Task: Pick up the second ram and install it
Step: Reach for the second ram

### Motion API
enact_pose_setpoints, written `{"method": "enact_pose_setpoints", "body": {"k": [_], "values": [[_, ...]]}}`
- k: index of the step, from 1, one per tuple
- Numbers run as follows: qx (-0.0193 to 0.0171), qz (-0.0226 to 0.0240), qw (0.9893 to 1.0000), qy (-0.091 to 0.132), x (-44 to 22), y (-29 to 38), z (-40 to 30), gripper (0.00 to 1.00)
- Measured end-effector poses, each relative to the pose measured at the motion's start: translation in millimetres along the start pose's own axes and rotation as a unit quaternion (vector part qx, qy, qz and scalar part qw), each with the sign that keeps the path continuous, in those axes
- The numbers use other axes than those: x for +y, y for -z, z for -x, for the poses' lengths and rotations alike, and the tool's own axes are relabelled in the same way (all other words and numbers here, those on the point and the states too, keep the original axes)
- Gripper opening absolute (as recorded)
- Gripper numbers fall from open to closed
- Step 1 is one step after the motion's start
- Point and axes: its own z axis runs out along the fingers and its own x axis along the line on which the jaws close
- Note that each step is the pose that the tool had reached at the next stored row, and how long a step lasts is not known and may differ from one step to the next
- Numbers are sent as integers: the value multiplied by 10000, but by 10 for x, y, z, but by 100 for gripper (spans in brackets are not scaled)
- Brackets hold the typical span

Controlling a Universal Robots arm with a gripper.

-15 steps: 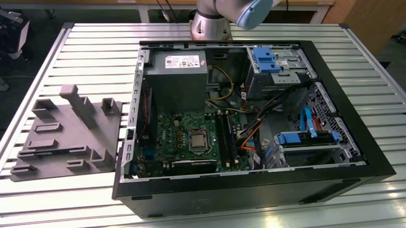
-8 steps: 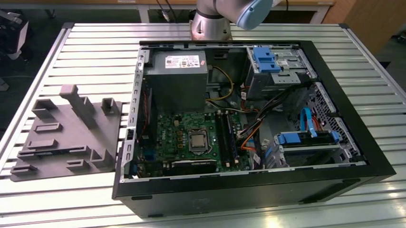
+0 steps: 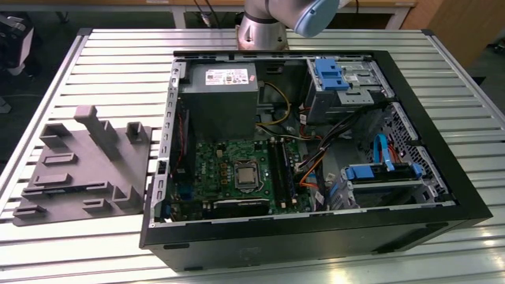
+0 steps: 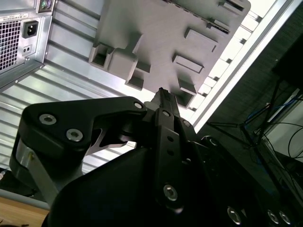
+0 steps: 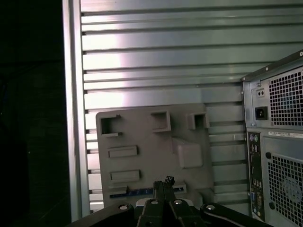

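In the exterior view, the open computer case [image 3: 316, 236] is sitting on the slatted surface [image 3: 118, 65], with the grey tray [image 3: 79, 171] lying beside it. In the second wrist view, the end effector [image 4: 161, 93] is hanging over the tray, fingers pressing together. In the first wrist view, the second ram [image 5: 128, 192] is lying on the tray as a thin dark strip

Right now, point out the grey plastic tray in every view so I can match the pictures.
Exterior view: the grey plastic tray lies on the slatted table, at the exterior view's left of the open computer case.
First wrist view: the tray lies beyond the gripper, beside the case's rear panel.
Second wrist view: the tray lies beyond the gripper, the case's rear at its side.
Shared landmark: the computer case.
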Motion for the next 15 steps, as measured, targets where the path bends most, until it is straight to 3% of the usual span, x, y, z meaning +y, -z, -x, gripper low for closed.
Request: {"method": "enact_pose_setpoints", "body": {"k": [15], "values": [[0,0,10000,1,-21,-3,-26,11]]}}
